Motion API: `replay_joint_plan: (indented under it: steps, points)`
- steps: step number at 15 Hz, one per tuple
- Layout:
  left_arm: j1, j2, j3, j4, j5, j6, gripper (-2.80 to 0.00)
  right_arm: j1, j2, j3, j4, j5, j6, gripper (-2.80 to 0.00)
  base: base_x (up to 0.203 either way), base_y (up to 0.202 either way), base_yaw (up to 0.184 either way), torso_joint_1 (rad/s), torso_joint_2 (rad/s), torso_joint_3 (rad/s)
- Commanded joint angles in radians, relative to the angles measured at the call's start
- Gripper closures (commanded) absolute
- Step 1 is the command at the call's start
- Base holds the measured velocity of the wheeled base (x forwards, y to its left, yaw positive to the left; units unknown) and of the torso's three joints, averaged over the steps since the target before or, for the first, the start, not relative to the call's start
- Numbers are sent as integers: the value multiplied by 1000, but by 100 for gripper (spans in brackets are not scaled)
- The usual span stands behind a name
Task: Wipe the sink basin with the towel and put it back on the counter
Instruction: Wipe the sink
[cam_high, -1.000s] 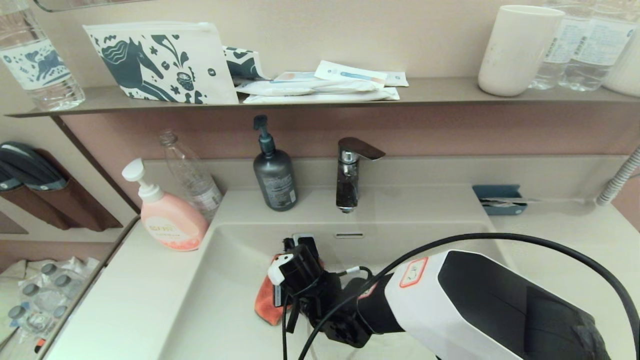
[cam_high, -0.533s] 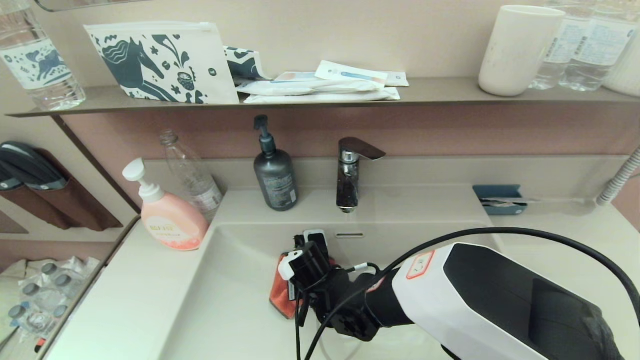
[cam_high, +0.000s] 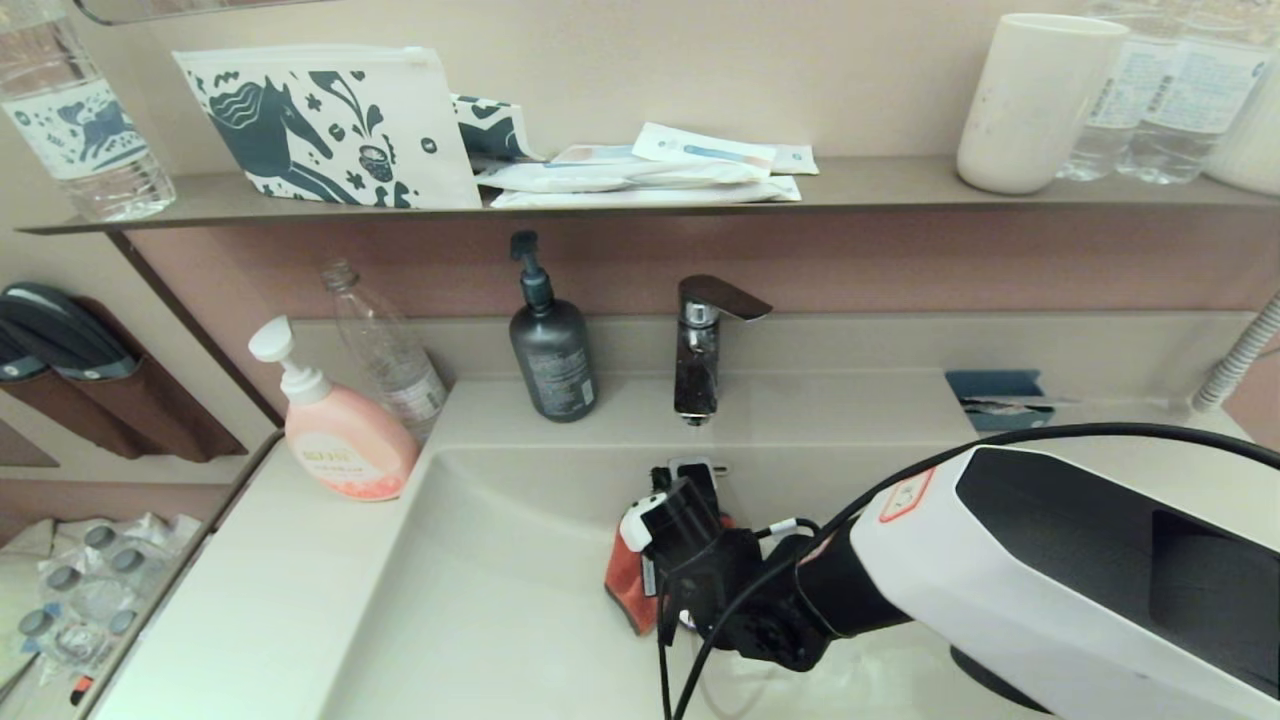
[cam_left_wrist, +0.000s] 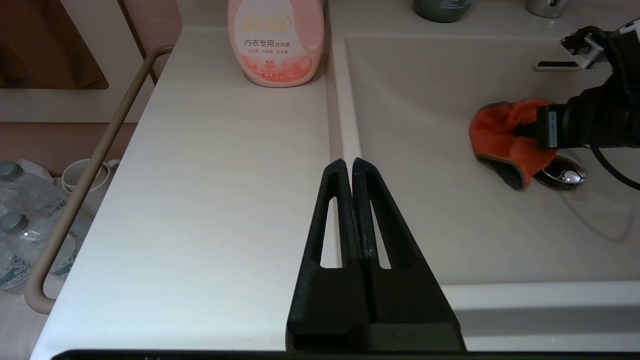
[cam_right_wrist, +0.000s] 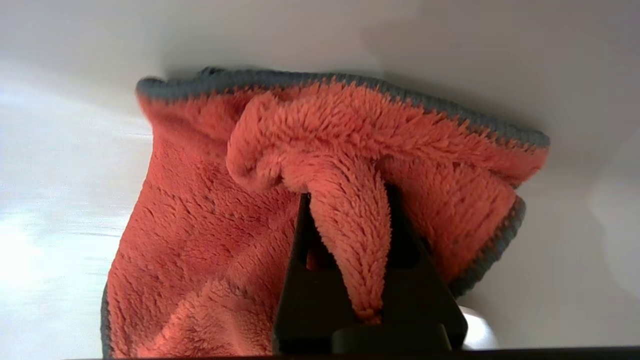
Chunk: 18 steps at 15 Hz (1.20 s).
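the right end effector (cam_right_wrist: 350, 210) is down inside the sink basin (cam_high: 480, 600), clamped on a fold of the towel (cam_right_wrist: 240, 220); the right wrist view shows a ridge of orange pile pinched between the two black fingers (cam_right_wrist: 300, 260). the towel (cam_high: 625, 580) hangs bunched from the end effector (cam_high: 660, 575) and presses against the basin floor near the middle, just in front of the curved back wall and below the overflow slot (cam_left_wrist: 550, 65). in the left wrist view its grey-edged lower corner (cam_left_wrist: 505, 150) lies just beside the chrome drain plug (cam_left_wrist: 562, 175), partly over it.

the left end effector (cam_left_wrist: 352, 167) sits idle above the front of the worktop (cam_left_wrist: 210, 190), near the basin's left rim, with its fingers pressed together and nothing between them.

on the worktop to the left of the basin stands a pink pump bottle (cam_high: 340, 435), with a clear bottle (cam_high: 385, 350) behind it. a dark pump bottle (cam_high: 550, 350) and the tap (cam_high: 700, 345) stand on the ledge behind the basin, and a small blue tray (cam_high: 995, 395) rests further right. the wall shelf (cam_high: 880, 185) above carries a patterned pouch (cam_high: 330, 125), some sachets (cam_high: 650, 165), a white cup (cam_high: 1030, 100) and water bottles (cam_high: 1170, 90).
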Motion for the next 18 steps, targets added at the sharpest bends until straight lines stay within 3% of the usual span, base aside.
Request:
replay_joint_plan:
  steps: [1, 10, 15, 18]
  points:
    - [0, 2, 0, 0, 0, -1, 0, -35, -49, 78, 3, -7, 3, 0, 0, 0, 0, 0, 0, 0]
    - [0, 2, 0, 0, 0, -1, 0, -165, -179, 382, 5, -10, -36, 0, 0, 0, 0, 0, 0, 0]
    - [0, 2, 0, 0, 0, -1, 0, -166, -193, 536, 12, 0, -81, 0, 0, 0, 0, 0, 0, 0]
    - [0, 2, 0, 0, 0, -1, 0, -141, -200, 597, 13, 51, -81, 0, 0, 0, 0, 0, 0, 0]
